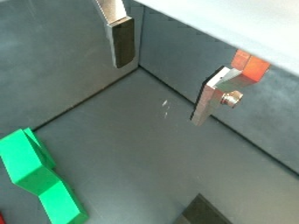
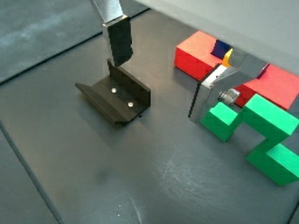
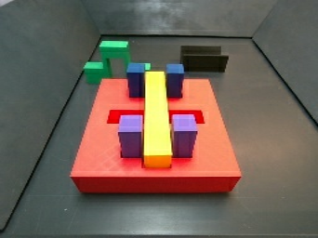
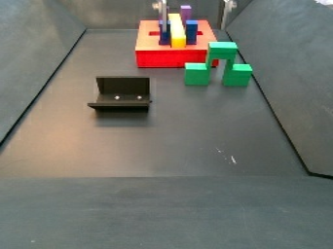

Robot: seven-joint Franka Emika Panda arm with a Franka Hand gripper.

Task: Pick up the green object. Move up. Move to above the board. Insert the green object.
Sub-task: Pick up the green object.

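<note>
The green object [image 3: 110, 58] is a bright green arch that lies on the dark floor beside the far end of the board [image 3: 99, 149]. It shows in the other side view [image 4: 215, 63] and in both wrist views [image 1: 35, 175] [image 2: 251, 127]. The board is a red slab that carries a long yellow bar [image 3: 155, 116] and blue and purple blocks. My gripper [image 1: 160, 93] [image 2: 159, 87] is open and empty. It hangs well above the floor, over the space between the fixture [image 2: 117, 98] and the green object. One fingertip [image 2: 201, 103] appears next to the green object.
The fixture [image 4: 120, 92] [image 3: 205, 59] stands on the floor apart from the board. Dark walls enclose the floor on all sides. A corner of the red board [image 2: 197, 54] [image 1: 249, 66] shows behind one finger.
</note>
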